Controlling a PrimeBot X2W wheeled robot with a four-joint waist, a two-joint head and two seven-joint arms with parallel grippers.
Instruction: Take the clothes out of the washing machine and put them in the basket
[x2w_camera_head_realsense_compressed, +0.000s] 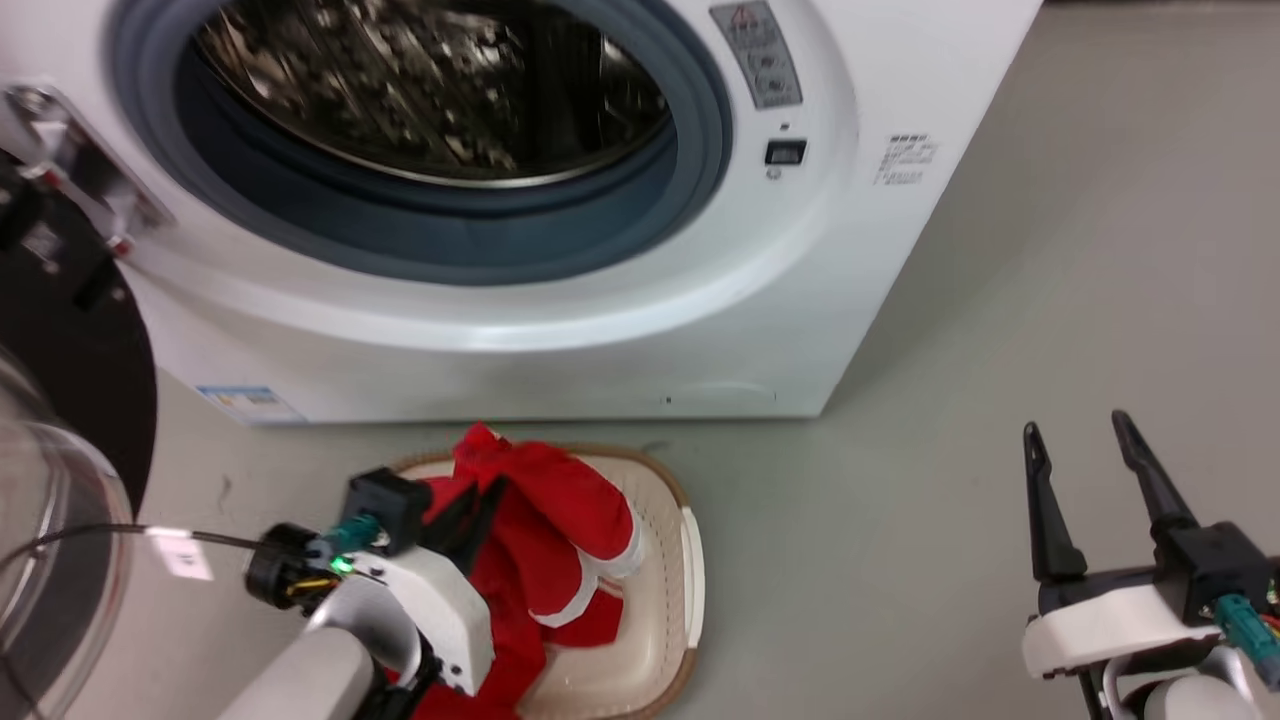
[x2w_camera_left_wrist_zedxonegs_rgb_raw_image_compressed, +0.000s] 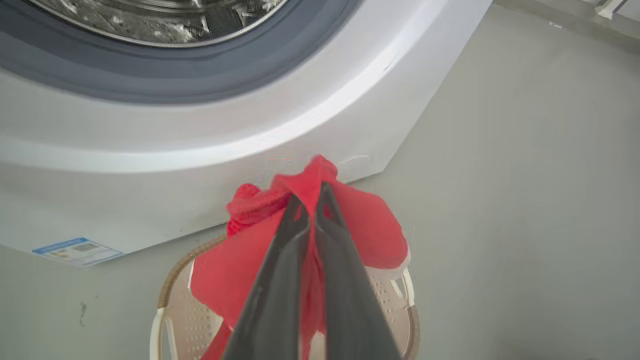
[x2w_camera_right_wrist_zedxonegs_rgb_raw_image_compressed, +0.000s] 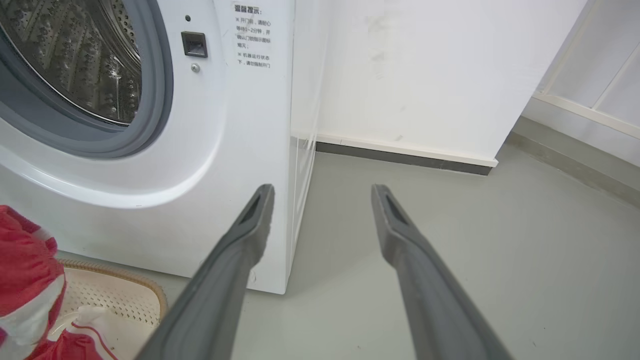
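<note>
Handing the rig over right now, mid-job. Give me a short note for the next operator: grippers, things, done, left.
Left gripper: shut on the clothes, held above the basket.
Right gripper: open, empty, off to the side.
Washing machine: door open; visible part of the drum shows no clothes.
Basket: on the floor before the machine, red fabric draping into it; one garment or two, cannot tell.
Done: clothes out of the drum, as far as visible.
Left: open the left gripper to drop them in, then check the drum's hidden bottom.
</note>
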